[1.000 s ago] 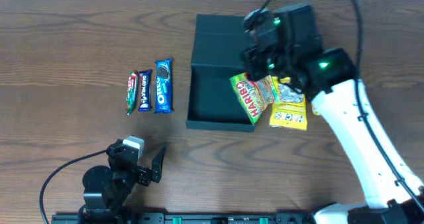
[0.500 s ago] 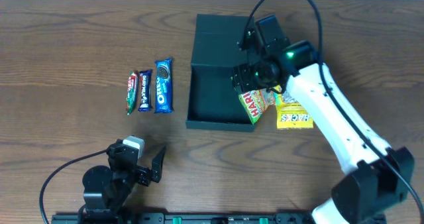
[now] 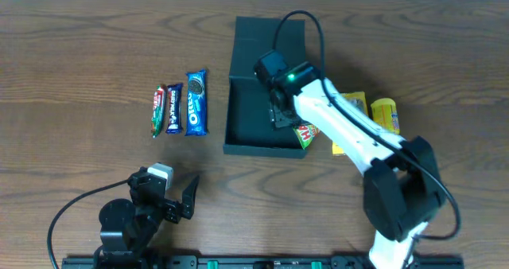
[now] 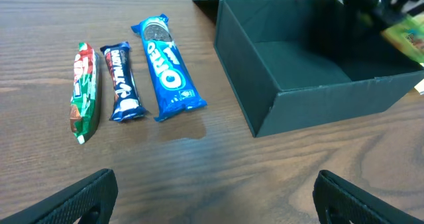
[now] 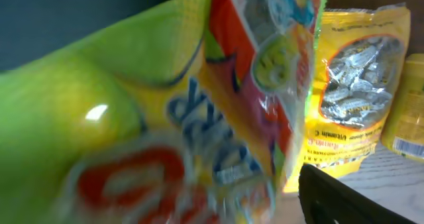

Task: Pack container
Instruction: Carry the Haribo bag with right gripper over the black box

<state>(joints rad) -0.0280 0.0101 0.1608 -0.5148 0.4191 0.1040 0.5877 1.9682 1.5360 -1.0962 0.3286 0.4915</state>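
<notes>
The container [image 3: 248, 102] is a dark teal box standing open, its flap lid [image 3: 270, 29] laid back; it also shows in the left wrist view as the container [image 4: 331, 105]. My right gripper [image 3: 278, 110] is low over the box's right half. A Haribo bag [image 3: 306, 133] lies over the box's right front corner and fills the right wrist view as a blur [image 5: 146, 118]. One finger [image 5: 344, 197] stands far out to the right, so the jaws look open. My left gripper [image 3: 179, 201] rests open near the front edge, nothing between its fingers [image 4: 215, 184].
Three snack bars lie in a row left of the box: green [image 3: 158, 110], dark blue [image 3: 173, 110] and a blue Oreo pack [image 3: 196, 102]. A yellow packet [image 3: 355, 106] and a yellow pouch [image 3: 387, 114] lie right of the box, partly under my right arm.
My right arm swung left, from beside the box's right wall to over its inside. Its jaws came apart. The Haribo bag slid down and now lies at the box's right front corner.
</notes>
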